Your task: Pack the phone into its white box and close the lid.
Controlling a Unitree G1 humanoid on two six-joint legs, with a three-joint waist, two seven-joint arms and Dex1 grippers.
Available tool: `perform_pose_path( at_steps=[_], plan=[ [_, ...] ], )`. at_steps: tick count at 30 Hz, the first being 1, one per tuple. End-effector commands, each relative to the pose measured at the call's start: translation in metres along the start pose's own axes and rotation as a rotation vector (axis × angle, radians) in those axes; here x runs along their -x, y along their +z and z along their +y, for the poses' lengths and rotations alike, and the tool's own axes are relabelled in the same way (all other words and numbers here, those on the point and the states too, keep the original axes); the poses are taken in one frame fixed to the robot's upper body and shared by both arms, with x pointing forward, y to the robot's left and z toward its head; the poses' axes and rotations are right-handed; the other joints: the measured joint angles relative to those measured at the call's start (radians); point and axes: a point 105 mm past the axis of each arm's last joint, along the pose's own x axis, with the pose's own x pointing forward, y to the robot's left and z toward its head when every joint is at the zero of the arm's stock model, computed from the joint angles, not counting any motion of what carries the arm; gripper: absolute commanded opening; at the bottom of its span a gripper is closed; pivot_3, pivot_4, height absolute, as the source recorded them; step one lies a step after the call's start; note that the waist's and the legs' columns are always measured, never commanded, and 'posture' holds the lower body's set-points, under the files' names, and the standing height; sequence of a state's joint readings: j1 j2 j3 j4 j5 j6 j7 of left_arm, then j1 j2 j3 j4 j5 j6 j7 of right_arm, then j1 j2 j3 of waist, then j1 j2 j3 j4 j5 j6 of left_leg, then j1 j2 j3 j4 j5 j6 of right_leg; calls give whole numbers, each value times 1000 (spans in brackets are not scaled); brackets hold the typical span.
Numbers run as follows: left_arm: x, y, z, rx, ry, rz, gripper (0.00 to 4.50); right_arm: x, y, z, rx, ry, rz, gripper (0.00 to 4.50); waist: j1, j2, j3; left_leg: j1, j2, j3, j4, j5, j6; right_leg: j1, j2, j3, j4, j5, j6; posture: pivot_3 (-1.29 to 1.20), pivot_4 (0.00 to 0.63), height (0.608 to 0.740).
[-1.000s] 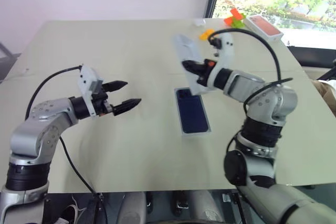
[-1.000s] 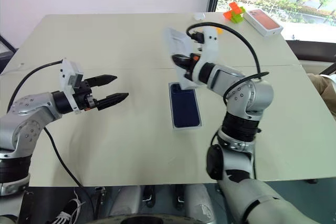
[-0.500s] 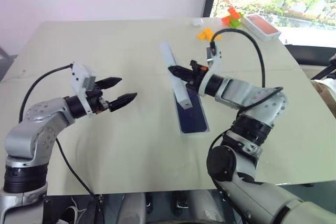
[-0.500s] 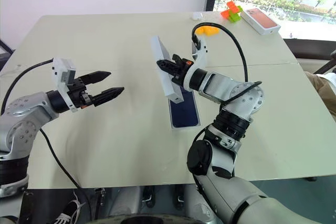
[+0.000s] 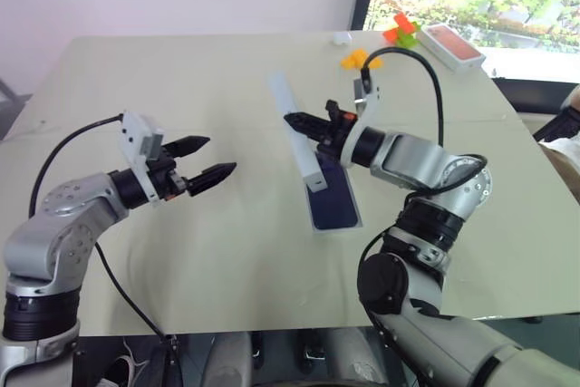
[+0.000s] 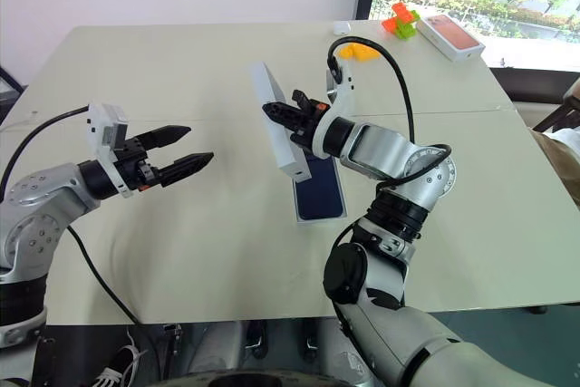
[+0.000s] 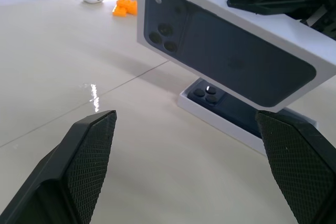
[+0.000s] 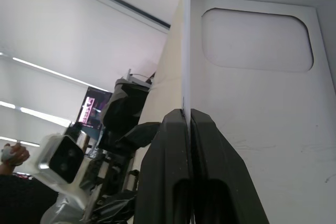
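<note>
Currently the right gripper (image 6: 276, 115) pinches one side wall of the lid (image 6: 275, 136), holding it on edge above the white box (image 5: 333, 210), where the glossy navy phone (image 5: 332, 198) lies. Left gripper (image 5: 216, 158) hovers apart, jaws spread. Orange-red-topped box (image 6: 452, 36) and orange toys (image 6: 400, 19) sit at the table's (image 6: 181, 251) far edge.

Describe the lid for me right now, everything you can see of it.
The lid is a white, phone-sized cardboard top, its outer face printed with a dark blue phone back and camera cluster, its inside white with a rounded recess. It is held off the table, tilted on edge above the far end of the white box, which holds the phone. The right end effector is shut on one side wall.
</note>
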State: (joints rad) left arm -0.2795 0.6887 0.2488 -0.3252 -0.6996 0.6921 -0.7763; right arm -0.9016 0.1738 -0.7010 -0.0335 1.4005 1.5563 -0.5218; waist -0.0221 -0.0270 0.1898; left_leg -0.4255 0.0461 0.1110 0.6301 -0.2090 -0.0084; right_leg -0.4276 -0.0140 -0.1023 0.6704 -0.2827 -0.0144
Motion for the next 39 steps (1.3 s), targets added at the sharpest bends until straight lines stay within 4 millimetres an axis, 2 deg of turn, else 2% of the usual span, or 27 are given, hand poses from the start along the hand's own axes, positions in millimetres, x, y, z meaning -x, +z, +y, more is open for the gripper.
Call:
perform_pose_path(
  at_steps=[1, 4, 6, 9, 12, 17, 22, 27, 31, 36, 39],
  plan=[
    [-1, 10, -3, -30, -12, -27, 4500, -12, -54, -1, -245, 95, 66, 62, 0, 0, 0, 0, 0, 0, 0, 0, 0, 0, 0, 0, 0, -1, 1, 0, 150, 737],
    [-2, 7, -5, -25, -18, -23, 4500, -8, -56, 1, -277, 81, 82, 62, 1, -1, 0, 0, 0, 0, 0, 0, 0, 0, 1, 0, 0, -1, 2, 0, 150, 737],
    [-3, 7, -6, -24, -20, -22, 4500, -4, -59, 0, -296, 65, 98, 62, 10, -7, -8, 1, 0, -1, -2, 0, 0, 1, 1, 0, -3, -2, 3, 0, 150, 737],
    [-3, 6, -7, -25, -19, -22, 4500, 1, -65, -5, -310, 27, 112, 62, 1, 0, -3, -4, 0, 0, 0, -2, 3, -1, 0, 1, -5, 0, 6, 0, 150, 737],
    [-3, 6, -7, -26, -16, -23, 4500, 4, -67, -9, -306, 7, 106, 62, 0, -1, -4, -2, 0, 2, 2, -2, 4, 0, 0, 3, -5, 2, 9, 0, 150, 737],
    [-3, 4, -9, -26, -21, -19, 4500, 7, -58, -17, -340, -37, 49, 62, 7, -1, -4, -1, 0, 1, 0, -2, 4, 0, 1, 3, -6, 2, 9, 0, 150, 737],
    [-4, -4, -18, -37, -54, 12, 4500, 9, -51, -27, -353, -75, 14, 62, 5, -1, -4, -2, 0, 1, 1, -2, 4, 0, 1, 4, -6, 2, 9, 0, 150, 737],
    [-5, -19, -22, -35, -53, 44, 4500, 13, -56, -38, -340, -99, 13, 62, 7, -1, -4, -1, 1, 1, 0, -2, 4, 0, 1, 4, -6, 2, 9, 0, 150, 737],
    [-12, -27, -20, -18, -31, 36, 4500, 15, -58, -49, -337, -140, 7, 62, 9, -1, -4, -1, 0, 1, 1, -2, 4, 1, 1, 3, -6, 2, 9, 0, 150, 737],
    [-23, -32, -20, -9, -25, 26, 4500, 16, -58, -52, -335, -150, 0, 62, 10, -1, -4, -1, 0, 1, 1, -2, 4, 1, 1, 4, -6, 2, 9, 0, 150, 737],
    [-30, -37, -25, 13, -41, 22, 3711, 16, -57, -54, -334, -158, -9, 0, 10, -1, -4, -1, 0, 1, 1, -2, 4, 1, 1, 4, -6, 2, 9, 0, 150, 737]
  ],
)
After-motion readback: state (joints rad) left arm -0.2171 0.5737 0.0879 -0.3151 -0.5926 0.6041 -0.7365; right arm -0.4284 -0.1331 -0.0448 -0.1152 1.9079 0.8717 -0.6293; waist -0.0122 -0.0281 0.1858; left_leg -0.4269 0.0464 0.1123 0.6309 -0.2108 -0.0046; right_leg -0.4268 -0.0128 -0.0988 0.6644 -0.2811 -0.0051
